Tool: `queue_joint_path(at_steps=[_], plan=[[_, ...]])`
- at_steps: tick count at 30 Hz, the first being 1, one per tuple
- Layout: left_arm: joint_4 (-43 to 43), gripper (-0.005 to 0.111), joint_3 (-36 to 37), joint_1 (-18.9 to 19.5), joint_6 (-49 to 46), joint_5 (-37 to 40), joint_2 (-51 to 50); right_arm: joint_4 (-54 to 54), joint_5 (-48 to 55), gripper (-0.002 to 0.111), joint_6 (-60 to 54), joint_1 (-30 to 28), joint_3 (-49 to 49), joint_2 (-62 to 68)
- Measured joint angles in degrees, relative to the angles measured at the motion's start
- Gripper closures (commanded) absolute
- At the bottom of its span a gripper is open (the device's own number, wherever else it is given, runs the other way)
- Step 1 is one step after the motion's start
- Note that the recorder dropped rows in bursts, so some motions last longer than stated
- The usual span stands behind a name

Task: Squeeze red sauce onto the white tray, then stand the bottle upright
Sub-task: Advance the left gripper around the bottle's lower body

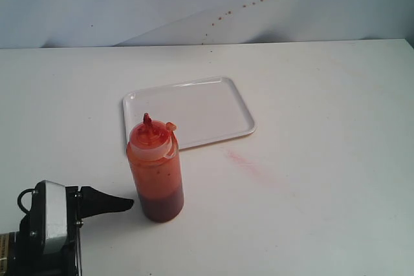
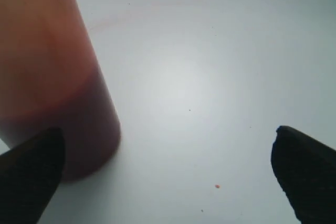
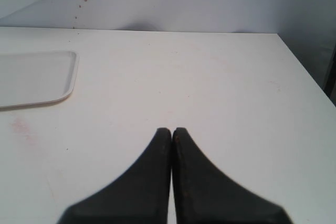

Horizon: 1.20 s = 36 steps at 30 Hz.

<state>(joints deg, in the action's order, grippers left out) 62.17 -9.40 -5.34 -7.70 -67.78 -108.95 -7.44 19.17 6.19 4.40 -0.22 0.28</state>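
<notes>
Two end effectors: L end effector (image 2: 168, 132) spread wide, nothing btwn its fingers (image 2: 29, 174); R end effector (image 3: 171, 132) pressed together, empty.
Bottle pos: bottle (image 1: 155, 172) just ahead of L end effector, base near one fingertip, not touching in exterior view; well apart from R end effector.
Tray pos: white tray (image 1: 213, 98) beyond the bottle as seen from L end effector, flat on worktop (image 1: 323, 172); no sauce seen on it.
Smear: faint pink smear (image 1: 244, 161) on worktop beside tray's near edge.
Fill: red sauce (image 1: 162, 203) sits dark in the lower part, so prob bottom-heavy, light overall.
Handling: soft thin walls, will give under pinch; smooth plastic, maybe slick. Cap (image 1: 171, 126) hangs off to the side, nozzle (image 1: 147, 121) looks bare, so a hard grip could spurt early.
Grip spot: mid-body, above the dark band, fingers across the cylinder; gentle hold to carry, firmer only once over the tray.
Axis: long axis vertical, base flat on worktop.
Pointing: nozzle straight up; needs tipping toward the tray to pour, then back upright.
</notes>
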Motion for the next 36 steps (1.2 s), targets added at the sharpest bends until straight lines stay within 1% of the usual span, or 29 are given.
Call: queue_joint_path(at_steps=[17, 20, 25, 27, 32, 36], plan=[[-0.32, 0.002, 0.0, 0.0, -0.81, -0.64, 0.0, 0.0, 0.0, 0.108, 0.0, 0.0, 0.0, 0.0], [-2.06, 0.002, 0.0, 0.0, -0.91, -1.02, 0.0, 0.0, 0.0, 0.108, 0.0, 0.0, 0.0, 0.0], [-11.04, 0.002, 0.0, 0.0, -0.12, -1.02, 0.0, 0.0, 0.0, 0.108, 0.0, 0.0, 0.0, 0.0], [-12.57, 0.002, -0.19, 0.0, 0.49, -1.02, 0.0, 0.0, 0.0, 0.108, 0.0, 0.0, 0.0, 0.0], [-12.32, 0.002, -2.36, 0.0, 3.3, -1.15, -0.09, 0.0, 0.0, 0.108, 0.0, 0.0, 0.0, 0.0], [-12.04, 0.002, -5.51, 0.0, 6.72, 3.13, -0.09, 0.0, 0.0, 0.108, 0.0, 0.0, 0.0, 0.0]])
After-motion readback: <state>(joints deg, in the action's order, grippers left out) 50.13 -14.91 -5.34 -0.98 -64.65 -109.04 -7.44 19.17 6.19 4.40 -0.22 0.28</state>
